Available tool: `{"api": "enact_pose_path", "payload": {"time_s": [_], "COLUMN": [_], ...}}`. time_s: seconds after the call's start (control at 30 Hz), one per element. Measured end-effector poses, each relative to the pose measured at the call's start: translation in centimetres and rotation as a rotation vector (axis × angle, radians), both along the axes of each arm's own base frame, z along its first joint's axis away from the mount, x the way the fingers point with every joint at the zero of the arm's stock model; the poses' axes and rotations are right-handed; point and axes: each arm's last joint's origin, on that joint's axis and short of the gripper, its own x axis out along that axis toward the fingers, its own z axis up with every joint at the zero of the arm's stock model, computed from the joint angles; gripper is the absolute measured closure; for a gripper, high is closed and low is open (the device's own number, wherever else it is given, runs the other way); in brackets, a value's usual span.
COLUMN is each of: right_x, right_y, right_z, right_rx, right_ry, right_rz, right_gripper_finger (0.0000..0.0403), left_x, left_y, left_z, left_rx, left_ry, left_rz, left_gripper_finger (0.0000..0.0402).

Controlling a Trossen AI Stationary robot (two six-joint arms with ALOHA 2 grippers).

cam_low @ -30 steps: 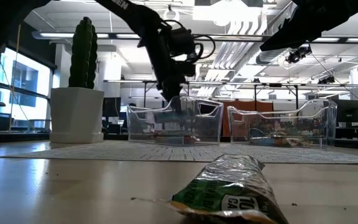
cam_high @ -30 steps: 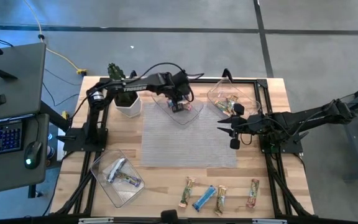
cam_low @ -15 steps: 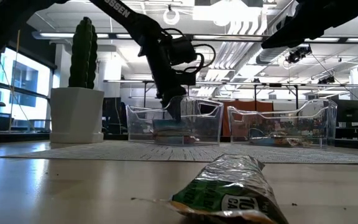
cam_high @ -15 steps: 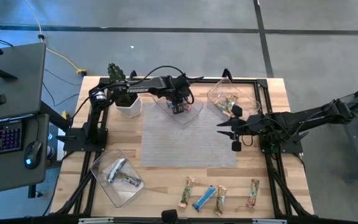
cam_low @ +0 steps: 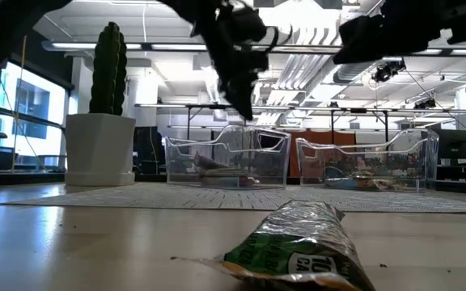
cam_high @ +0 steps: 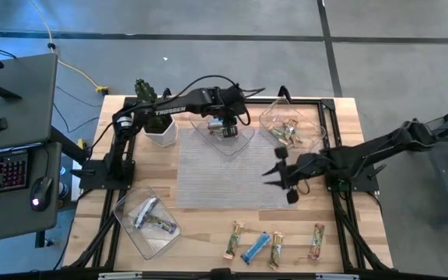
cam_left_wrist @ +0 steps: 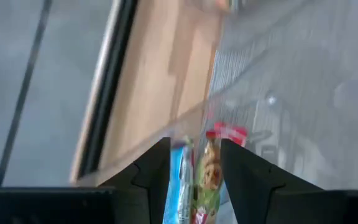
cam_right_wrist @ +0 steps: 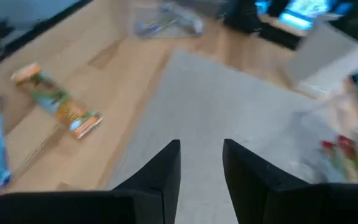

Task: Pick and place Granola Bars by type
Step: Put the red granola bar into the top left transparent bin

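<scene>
Two arms work over a wooden tabletop (cam_high: 131, 233) with granola bars sorted into clear trays.

A grey mat (cam_high: 236, 175) covers the tabletop's middle, and a white pot with a cactus (cam_high: 155, 117) stands at the far left corner. Three clear trays hold bars: one at the near left (cam_high: 148, 222), one at the far middle (cam_high: 225, 134) and one at the far right (cam_high: 290, 124). The left pincer (cam_high: 222, 124) hangs above the far middle tray, its fingers apart and empty, with a red-tan bar (cam_left_wrist: 211, 180) and a blue bar (cam_left_wrist: 178, 186) lying in the tray below it. The right pincer (cam_high: 274, 173) hovers over the mat's right edge, fingers narrowly parted, holding nothing. Four loose bars (cam_high: 274, 245) lie in a row along the tabletop's near edge, right of middle.
</scene>
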Motion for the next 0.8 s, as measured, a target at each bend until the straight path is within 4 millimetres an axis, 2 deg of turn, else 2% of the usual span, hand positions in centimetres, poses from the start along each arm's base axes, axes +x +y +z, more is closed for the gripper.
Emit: {"api": "enact_pose_path", "payload": {"time_s": [0.17,0.27,0.53,0.7,0.8], "right_x": [1.3,1.7,1.2,0.2,-0.8], "right_y": [2.3,4.0,8.7,10.9,11.6], "right_z": [-2.2,-3.2,-5.8,-7.6,-8.3], "right_rx": [-0.015,0.006,0.050,0.112,0.159], "right_ry": [0.068,0.080,0.163,0.281,0.391], "right_rz": [0.104,0.201,0.476,0.493,0.458], "right_gripper_finger": [0.0299,0.0299,0.0299,0.0299,0.0299], "left_x": [0.3,0.4,-0.1,-0.8,-1.0], "left_y": [-0.7,-1.1,-1.5,-2.0,-2.2], "left_z": [3.3,4.2,3.9,3.3,3.2], "left_rx": [0.017,0.019,-0.035,-0.182,-0.213], "left_ry": [-0.059,-0.081,-0.031,0.018,0.036], "left_rz": [-0.002,-0.004,0.026,0.048,0.063], "left_gripper_finger": [0.0268,0.0268,0.0268,0.0268,0.0268]}}
